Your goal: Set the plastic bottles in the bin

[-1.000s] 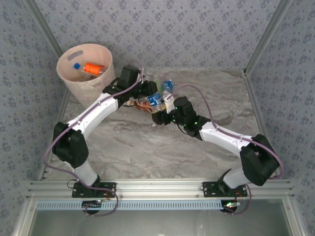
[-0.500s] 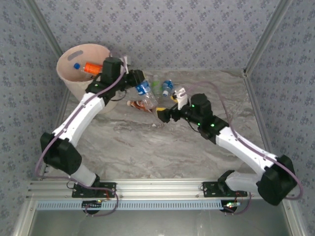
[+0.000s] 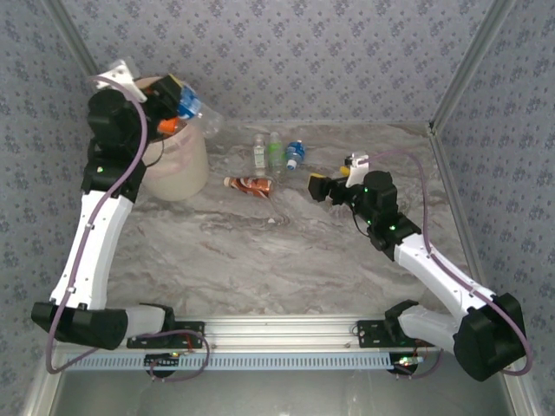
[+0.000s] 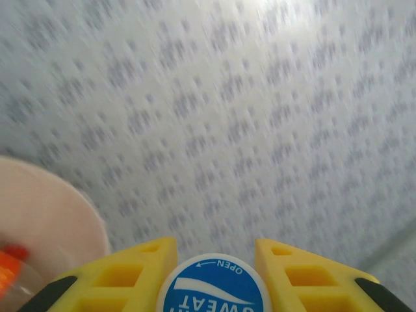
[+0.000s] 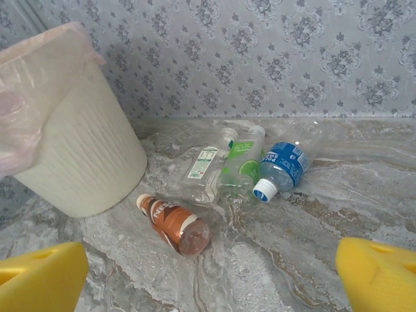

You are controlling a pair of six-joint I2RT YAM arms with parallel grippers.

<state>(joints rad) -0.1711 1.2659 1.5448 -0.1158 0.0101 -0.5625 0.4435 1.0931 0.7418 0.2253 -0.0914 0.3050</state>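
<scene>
At the far left corner of the surface (image 3: 260,260), the bin (image 3: 178,169) stands under the left jaws, which are clamped on a blue-capped bottle (image 4: 213,291). The right jaws, spread wide and empty, hover near four bottles (image 5: 172,224) lying close together on the surface.
</scene>
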